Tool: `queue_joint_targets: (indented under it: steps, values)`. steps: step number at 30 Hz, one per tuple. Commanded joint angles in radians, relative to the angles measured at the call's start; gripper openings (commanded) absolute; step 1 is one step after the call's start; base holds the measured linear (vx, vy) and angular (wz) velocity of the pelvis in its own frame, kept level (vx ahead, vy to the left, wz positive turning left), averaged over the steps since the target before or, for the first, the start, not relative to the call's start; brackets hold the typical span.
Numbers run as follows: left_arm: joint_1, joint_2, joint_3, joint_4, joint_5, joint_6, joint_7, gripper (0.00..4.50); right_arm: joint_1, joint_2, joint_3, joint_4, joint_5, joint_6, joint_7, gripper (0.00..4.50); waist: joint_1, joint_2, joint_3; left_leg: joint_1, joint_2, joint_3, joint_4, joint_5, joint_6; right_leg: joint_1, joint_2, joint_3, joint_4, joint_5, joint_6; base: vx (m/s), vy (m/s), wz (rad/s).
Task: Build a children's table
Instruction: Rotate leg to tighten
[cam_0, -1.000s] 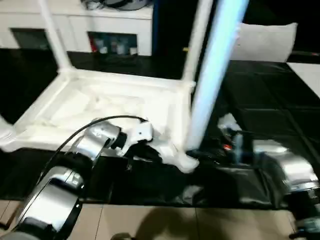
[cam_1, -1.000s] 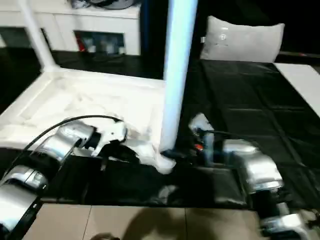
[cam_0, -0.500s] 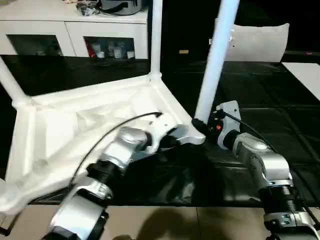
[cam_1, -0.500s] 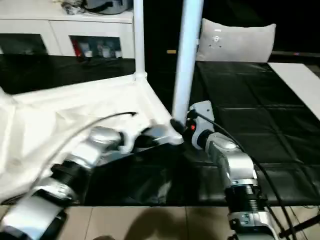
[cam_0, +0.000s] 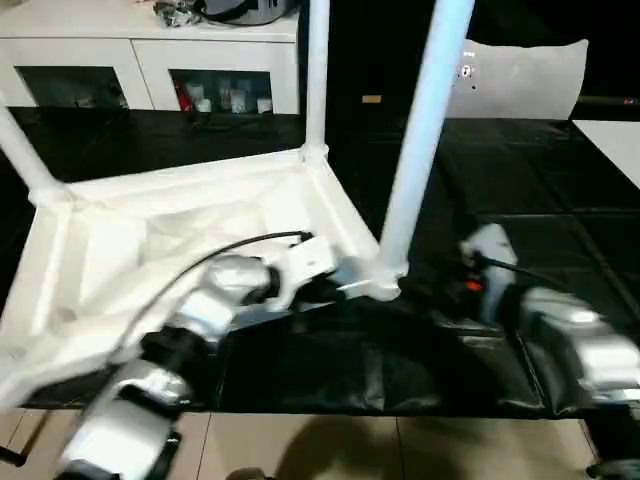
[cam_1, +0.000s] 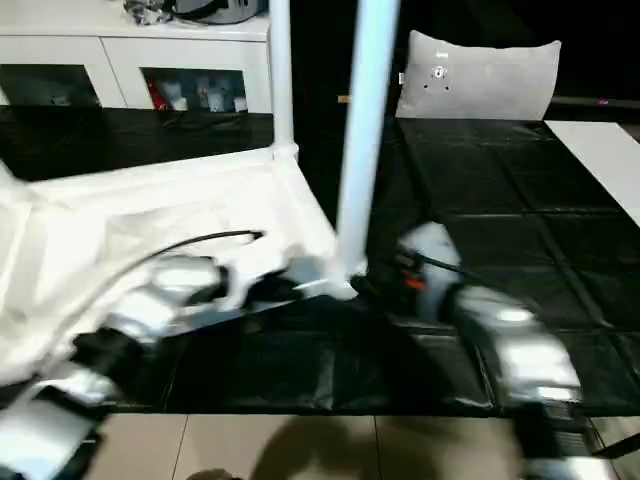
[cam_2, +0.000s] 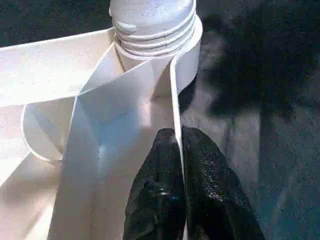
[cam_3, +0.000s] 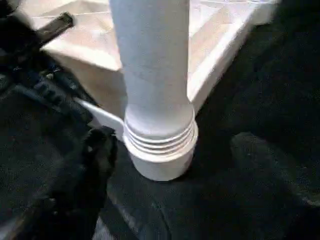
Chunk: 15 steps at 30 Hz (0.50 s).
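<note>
Tabletop (cam_0: 190, 240) was positioned upside down on the black floor mat (cam_0: 520, 200), ribbed underside facing up. Three legs were seen standing upright from corner sockets: one at the far-left corner (cam_0: 25, 160), one at the far corner (cam_0: 317, 80), and one at the near corner (cam_0: 420, 130) closest to both arms. In the right wrist view, thread rings were visible on the near leg just above the near socket (cam_3: 160, 157), so it was judged that this leg might not be fully seated.

The left gripper (cam_2: 175, 150) was closed on the thin side wall of the tabletop, one finger on each face of the wall, just beside the near socket. The tabletop was thereby held.

The right gripper (cam_3: 95, 150) was located just beside the base of the near leg, apart from it, on the mat side of the socket. Only one dark finger could be made out, and whether the jaws stood open or closed could not be told.

The long axis of the near leg ran vertically, straight up from the socket. The right arm was judged the nearer free arm for any further turning or pressing of this leg, while the left arm was occupied with steadying the tabletop. The fourth corner could not be checked.
</note>
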Motion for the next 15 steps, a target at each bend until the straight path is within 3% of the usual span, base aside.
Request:
queue_joint_targets:
  steps: [1,3,5,8,9,10,15]
  values:
    - [0.002,0.008,-0.049,-0.009,0.006,-0.062,-0.081,0.00,-0.014,-0.014,0.020,-0.022,0.022,-0.030,0.064,3.91,0.010,-0.012,-0.061,-0.001,0.066,-0.025,-0.054,-0.070,0.108,0.055,-0.135,0.070,-0.090,-0.201,-0.077,0.000,0.000,0.00]
    - [0.002,0.028,-0.069,-0.009,0.006,-0.113,-0.148,0.00,-0.021,-0.039,0.028,-0.023,0.057,-0.038,0.159,3.91,0.016,-0.015,-0.062,-0.001,0.068,-0.024,-0.053,-0.067,0.112,0.054,-0.134,0.070,-0.088,-0.188,-0.083,0.000,0.000,0.00]
    - [0.002,0.032,-0.075,-0.009,0.007,-0.121,-0.165,0.00,-0.023,-0.048,0.035,-0.025,0.068,-0.034,0.190,3.91,0.031,-0.009,-0.063,0.005,0.075,-0.023,-0.052,-0.066,0.118,0.048,-0.135,0.071,-0.085,-0.170,-0.094,0.000,0.000,0.00]
    - [-0.001,0.052,-0.098,-0.029,-0.007,-0.150,-0.250,0.00,-0.027,-0.083,0.083,-0.037,0.088,-0.014,0.306,3.56,0.043,-0.010,-0.063,0.002,0.079,-0.025,-0.053,-0.066,0.115,0.051,-0.139,0.071,-0.080,-0.162,-0.101,0.000,0.000,0.00]
    - [-0.001,0.053,-0.101,-0.035,-0.010,-0.151,-0.264,0.00,-0.029,-0.085,0.092,-0.036,0.087,-0.011,0.319,3.54,0.043,-0.016,-0.062,0.004,0.078,-0.023,-0.053,-0.067,0.115,0.048,-0.137,0.072,-0.081,-0.165,-0.099,0.000,0.000,0.00]
    - [-0.001,0.056,-0.110,-0.047,-0.013,-0.155,-0.286,0.00,-0.035,-0.084,0.107,-0.028,0.076,-0.015,0.331,3.54,0.048,-0.013,-0.062,0.004,0.077,-0.023,-0.053,-0.066,0.112,0.048,-0.140,0.072,-0.081,-0.174,-0.099,0.000,0.000,0.00]
    - [-0.008,0.055,-0.115,-0.050,-0.017,-0.172,-0.319,0.00,-0.053,-0.083,0.134,-0.008,0.080,0.001,0.383,3.13,0.055,-0.016,-0.063,0.002,0.077,-0.023,-0.052,-0.062,0.104,0.047,-0.141,0.071,-0.080,-0.182,-0.097,0.000,0.000,0.00]
